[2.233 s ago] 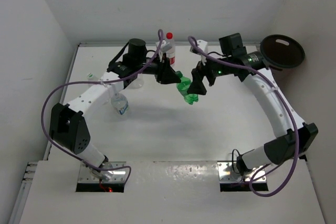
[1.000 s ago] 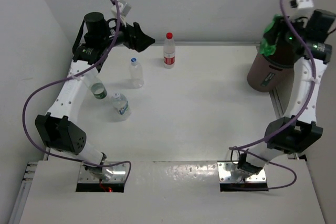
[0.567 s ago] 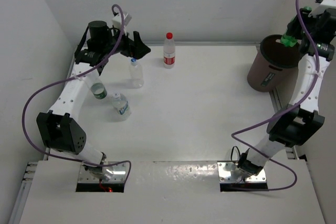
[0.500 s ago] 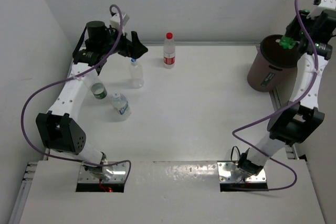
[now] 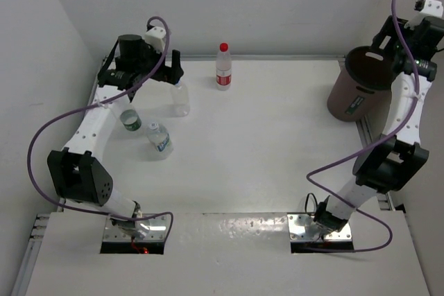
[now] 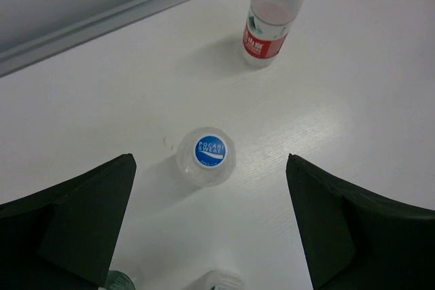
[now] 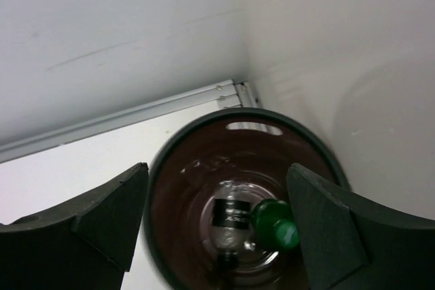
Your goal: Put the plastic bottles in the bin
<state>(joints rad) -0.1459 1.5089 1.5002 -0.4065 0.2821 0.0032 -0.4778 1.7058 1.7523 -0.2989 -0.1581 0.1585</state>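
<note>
Overhead view of a white counter (image 5: 277, 143) with two robot arms. At the far right corner, a brown bin (image 5: 345, 95). Right gripper (image 7: 216, 176) poised directly above its mouth, fingers spread apart, nothing between them. At the bottom of the bin, the all-green bottle (image 7: 274, 225) beside a clear bottle with a dark label (image 7: 230, 216).

Step in hand, by judgement: green bottle delivered on the right side, next pick being lined up on the left.

Left gripper (image 6: 209, 162) spread to its widest, hanging straight above the upright blue-capped bottle (image 6: 206, 155), one finger to each side, not touching it. Three more bottles on the counter:
- A red-capped bottle (image 5: 223, 66), upright near the back edge.
- A green-labelled bottle (image 5: 130, 120) by the left arm.
- A blue-labelled bottle (image 5: 160, 138) by the left arm.

Hard to tell whether the last two are upright or lying.

Next move, probably: lower the left gripper around the blue-capped bottle, close on it, lift, then carry it to the bin, well apart on the far right. Possibly a hand-over to the right gripper.

Readable writing: "POCARI SWEAT" in white on the blue cap. White marks on the red label too small to read, likewise the bin's side label (image 5: 354, 105).
</note>
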